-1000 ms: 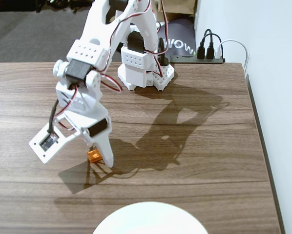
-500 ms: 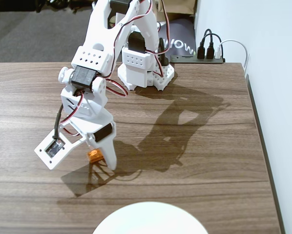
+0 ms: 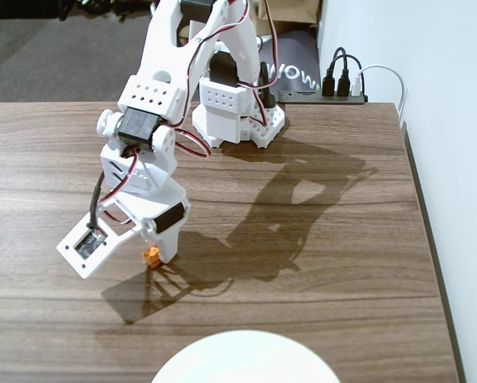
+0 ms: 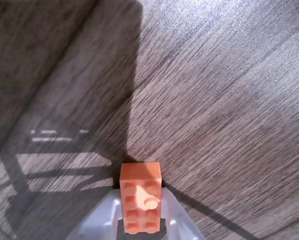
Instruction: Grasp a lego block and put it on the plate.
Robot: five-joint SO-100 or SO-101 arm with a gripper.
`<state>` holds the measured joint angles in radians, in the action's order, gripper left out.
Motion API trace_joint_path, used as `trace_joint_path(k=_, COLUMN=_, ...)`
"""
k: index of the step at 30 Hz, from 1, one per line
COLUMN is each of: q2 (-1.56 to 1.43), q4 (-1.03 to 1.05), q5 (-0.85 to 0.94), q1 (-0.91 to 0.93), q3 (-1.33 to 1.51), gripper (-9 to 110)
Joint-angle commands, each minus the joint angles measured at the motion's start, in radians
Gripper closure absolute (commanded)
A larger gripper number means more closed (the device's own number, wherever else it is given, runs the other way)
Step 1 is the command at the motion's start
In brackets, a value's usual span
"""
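Tool (image 4: 141, 220) clamped on lego block (image 4: 140, 197): small orange brick, 2x4 studs, above table (image 4: 229, 100).

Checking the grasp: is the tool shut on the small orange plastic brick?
Shut on it: in the wrist view the tool has white fingers flanking the small orange plastic brick.

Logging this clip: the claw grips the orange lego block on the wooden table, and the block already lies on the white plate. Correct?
Not quite. The lego block sits between the claw fingers, but the fixed view shows it away from the plate, which holds nothing.
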<state>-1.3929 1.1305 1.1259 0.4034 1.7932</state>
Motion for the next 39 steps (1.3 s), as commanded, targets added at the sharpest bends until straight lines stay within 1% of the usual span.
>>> trace_joint_path(k=1, q2=-0.008, q4=-0.006, q5=0.009, q1=-0.008, q3=0.005, gripper=96)
trace_joint_path(k=4, q2=-0.017, q4=-0.003, q5=0.018, q1=-0.009, q3=0.006, gripper=96)
trace_joint_path(k=7, q2=-0.061, q4=-0.008, q5=0.066, q1=-0.009, q3=0.031, gripper=96)
trace_joint_path(k=16, q2=-0.249, q4=0.017, q5=0.311, q1=-0.017, q3=0.040, gripper=96)
trace_joint_path(k=20, q2=-0.275, q4=0.018, q5=0.382, q1=-0.052, q3=-0.026, gripper=96)
trace_joint_path(k=28, q2=-0.268, q4=0.009, q5=0.457, q1=-0.143, q3=-0.186, gripper=96)
trace_joint_path(k=39, q2=-0.095, q4=-0.011, q5=0.495, q1=-0.284, q3=-0.476, gripper=96)
